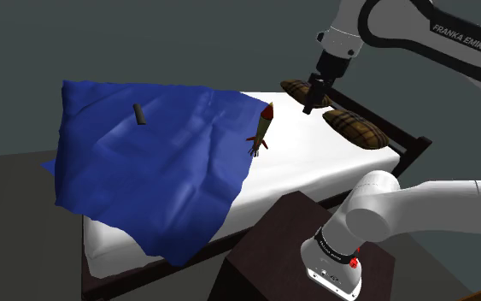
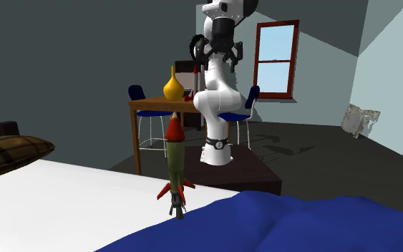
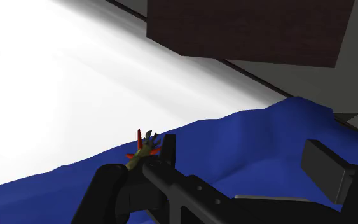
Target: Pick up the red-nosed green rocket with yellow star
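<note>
the rocket (image 1: 262,128) stands upright on the white bed (image 1: 315,162), at the blue blanket's (image 1: 144,171) edge; the gripper (image 1: 312,104) has its fingers apart and holds nothing.

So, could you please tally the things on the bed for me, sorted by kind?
Rocket: 1
Blue blanket: 1
Plaid pillows: 2
Small dark cylinder: 1
Total: 5

White bed (image 1: 315,162), blue blanket (image 1: 153,162), two plaid pillows (image 1: 354,128), upright rocket (image 1: 264,126), small dark cylinder (image 1: 138,115)
</note>
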`<state>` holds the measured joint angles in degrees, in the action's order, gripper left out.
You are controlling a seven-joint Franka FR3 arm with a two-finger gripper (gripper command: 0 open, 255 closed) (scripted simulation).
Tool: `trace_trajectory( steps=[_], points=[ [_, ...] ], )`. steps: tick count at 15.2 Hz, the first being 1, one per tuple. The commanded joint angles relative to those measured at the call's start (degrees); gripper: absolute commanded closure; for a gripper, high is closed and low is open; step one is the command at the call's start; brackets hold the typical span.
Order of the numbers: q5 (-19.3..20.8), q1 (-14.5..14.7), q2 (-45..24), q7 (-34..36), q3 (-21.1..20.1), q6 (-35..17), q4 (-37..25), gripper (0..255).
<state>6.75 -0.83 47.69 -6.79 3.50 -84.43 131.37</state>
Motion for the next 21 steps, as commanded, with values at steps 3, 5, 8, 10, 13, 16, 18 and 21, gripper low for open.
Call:
trace_trajectory(
  steps=[3, 5, 8, 10, 13, 16, 18, 21],
  points=[
    [1.23, -0.13, -5.21, -1.32, 1.04, -1.08, -1.94, 0],
    [2.35, -0.26, -10.46, -2.62, 2.02, -1.98, -4.13, 0],
    [3.84, -0.47, -18.4, -4.55, 3.38, -2.99, -7.87, 0],
    [4.7, -0.63, -23.72, -5.83, 4.21, -3.43, -10.66, 0],
    [5.82, -0.97, -31.75, -7.77, 5.29, -3.74, -15.3, 0],
    [6.75, -1.43, -39.82, -9.73, 6.2, -3.6, -20.49, 0],
    [7.3, -1.79, -45.25, -11.04, 6.72, -3.24, -24.28, 0],
    [8.05, -2.46, -53.47, -13.02, 7.37, -2.32, -30.5, 0]
  ],
)
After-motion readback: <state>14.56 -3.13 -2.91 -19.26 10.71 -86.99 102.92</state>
